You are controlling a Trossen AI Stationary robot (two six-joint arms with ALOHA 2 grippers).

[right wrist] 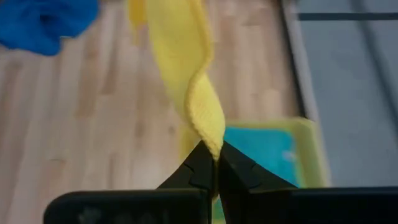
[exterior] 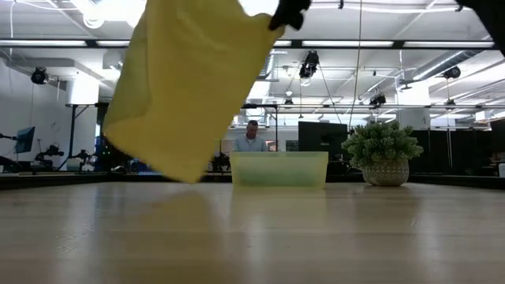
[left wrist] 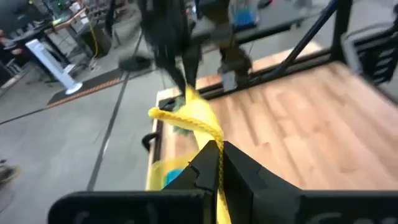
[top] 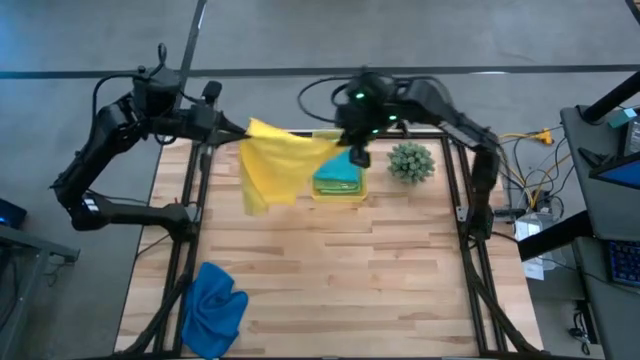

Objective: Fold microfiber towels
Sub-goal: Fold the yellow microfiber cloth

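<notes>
The yellow towel [top: 275, 165] hangs in the air over the table's far part, held between both grippers. My left gripper [top: 243, 129] is shut on its left top corner. My right gripper [top: 345, 140] is shut on its right top corner. The royal blue towel [top: 215, 305] lies crumpled at the near left of the table. A teal towel [top: 338, 172] lies in the yellow-green bin [top: 340, 190] at the far middle. The lime green towel lies folded under the teal towel. My left gripper pinches a top corner of the yellow towel [left wrist: 214, 146] between its two fingers, coming level from the table's left. The edge [left wrist: 186, 115] runs from there toward the other gripper. My right gripper pinches the other top corner [right wrist: 208, 134] between its two fingers, coming from the table's far right. The cloth hangs below both, clear of the table [exterior: 181, 118].
A small spiky green plant [top: 411, 161] in a pot stands right of the bin. Black frame rails [top: 190, 230] run along the table's left and right sides. Bare wood [top: 350, 280] lies in the middle and near right. A person [exterior: 252, 136] sits beyond the table.
</notes>
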